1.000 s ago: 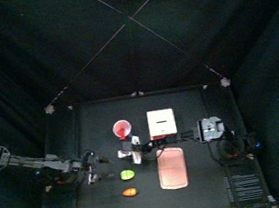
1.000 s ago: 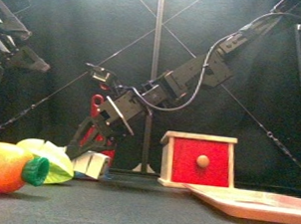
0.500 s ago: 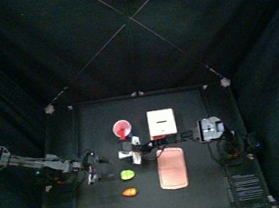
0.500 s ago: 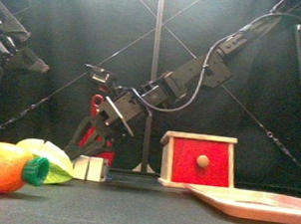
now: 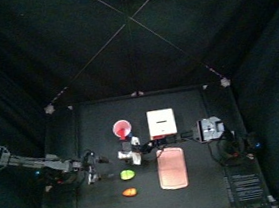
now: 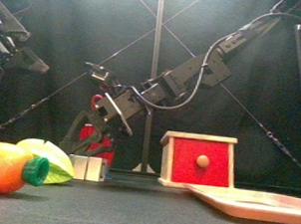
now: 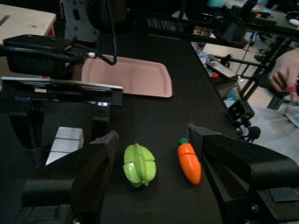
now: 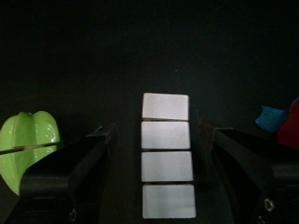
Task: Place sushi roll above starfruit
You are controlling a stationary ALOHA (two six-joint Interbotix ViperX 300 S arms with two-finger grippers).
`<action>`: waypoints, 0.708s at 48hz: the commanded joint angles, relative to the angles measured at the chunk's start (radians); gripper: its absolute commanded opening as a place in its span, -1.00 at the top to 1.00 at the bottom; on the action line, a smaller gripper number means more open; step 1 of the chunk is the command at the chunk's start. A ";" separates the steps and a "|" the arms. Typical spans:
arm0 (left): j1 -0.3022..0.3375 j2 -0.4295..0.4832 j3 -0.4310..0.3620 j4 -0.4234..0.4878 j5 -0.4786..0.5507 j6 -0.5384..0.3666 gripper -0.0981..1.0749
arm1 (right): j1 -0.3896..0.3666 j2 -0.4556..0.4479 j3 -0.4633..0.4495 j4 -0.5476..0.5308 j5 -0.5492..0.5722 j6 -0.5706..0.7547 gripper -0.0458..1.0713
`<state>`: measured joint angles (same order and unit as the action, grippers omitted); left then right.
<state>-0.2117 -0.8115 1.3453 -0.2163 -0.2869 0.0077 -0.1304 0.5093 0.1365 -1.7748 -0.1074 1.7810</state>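
**Right arm setting the sushi roll down beside the starfruit**

A small black counter (image 5: 202, 171) is sitting in the middle of the overhead picture, inside black curtains. The right arm is reaching across from the right side, and its end effector (image 6: 94, 144) is hanging just above the sushi roll (image 6: 89, 167) in the lower left of the front picture. The roll, a small white piece, is resting on the counter. In the right wrist picture the two jaws are spread wide, one on each side of the roll (image 8: 165, 166), and neither appears to be touching it, so the roll looks released.

The starfruit (image 6: 50, 159), yellow-green and lumpy, is lying just beside the roll, toward the left edge of the front picture. An orange carrot-shaped piece (image 6: 1, 167) is lying in front of it at the far left. From overhead, the roll (image 5: 136, 158) is sitting just above the starfruit (image 5: 128, 174) in the frame, which suits the task.

The left end effector (image 7: 149, 179) is hanging high near the counter's left side, its jaws spread and holding nothing.

To finish well, the right arm should probably rise straight up, keeping the jaws wide so neither one drags the roll or nudges the starfruit.

A red cup (image 5: 121, 130), a white box (image 5: 161, 122) and a pink tray (image 5: 174, 169) are standing nearby.
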 commanded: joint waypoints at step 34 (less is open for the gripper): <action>0.034 0.002 -0.012 0.021 -0.012 0.002 -0.83 | 0.029 -0.100 -0.037 0.044 0.051 -0.003 -0.91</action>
<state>-0.1810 -0.8115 1.3499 -0.1994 -0.2899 0.0092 -0.1043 0.4801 0.1166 -1.7365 -0.0598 1.7794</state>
